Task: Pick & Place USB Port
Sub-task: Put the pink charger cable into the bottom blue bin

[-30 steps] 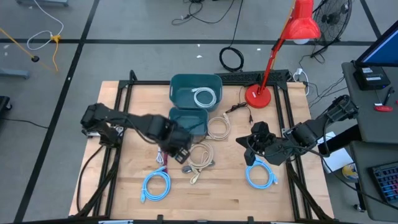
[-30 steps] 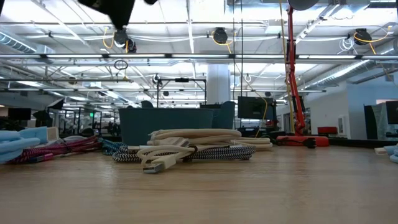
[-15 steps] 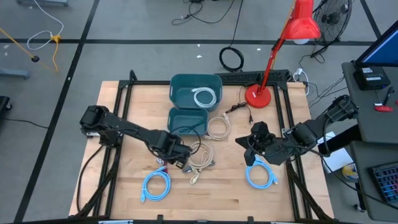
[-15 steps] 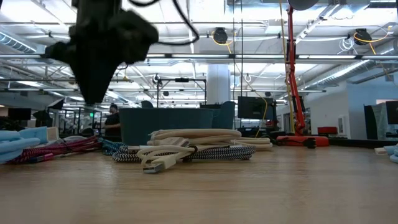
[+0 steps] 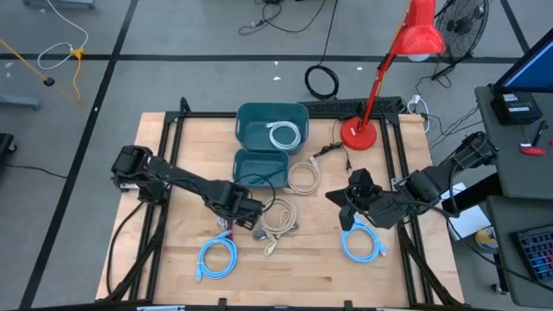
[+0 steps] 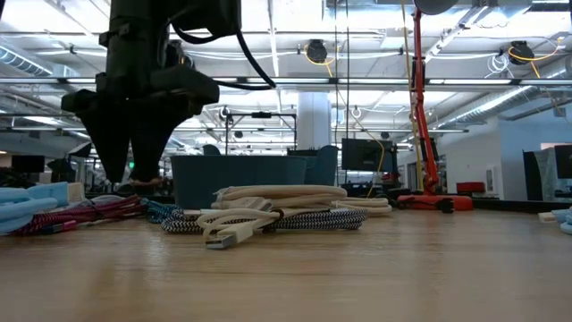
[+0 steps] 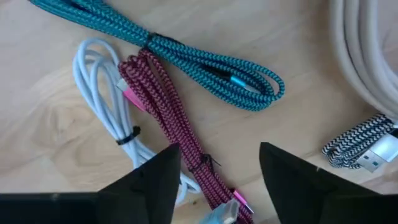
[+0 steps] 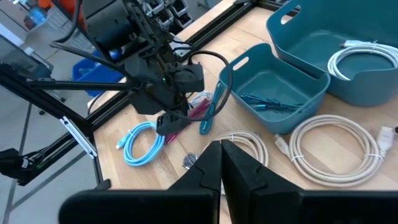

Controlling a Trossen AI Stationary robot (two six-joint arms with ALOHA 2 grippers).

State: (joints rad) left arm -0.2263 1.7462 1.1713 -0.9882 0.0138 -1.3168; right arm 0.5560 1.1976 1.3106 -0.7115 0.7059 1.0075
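Magenta braid marks the cable that matters here: the red USB cable (image 7: 163, 106) lies on the wooden worktop (image 5: 311, 276) directly beneath the left pincer (image 7: 214, 180), whose two dark fingers (image 7: 155, 186) are spread wide and hold nothing. In the left wrist view the cable's bundle passes lengthwise through the gap between the fingers, so its long axis runs roughly across the line on which the fingers would close; a straight descent is judged enough to straddle it. Just beside the red cable a white cable (image 7: 102, 93) lies on one flank and a teal cable (image 7: 186, 53) crosses near its far end, so a stray strand could be caught.

Seen from above, the left pincer (image 5: 244, 213) hovers just in front of the small teal bin (image 5: 259, 164), and the red cable lies at its tip, near the bin's front wall. The right pincer (image 5: 346, 200) is shut and empty, parked well off to the right of that bin, so the left arm is plainly the nearer one.
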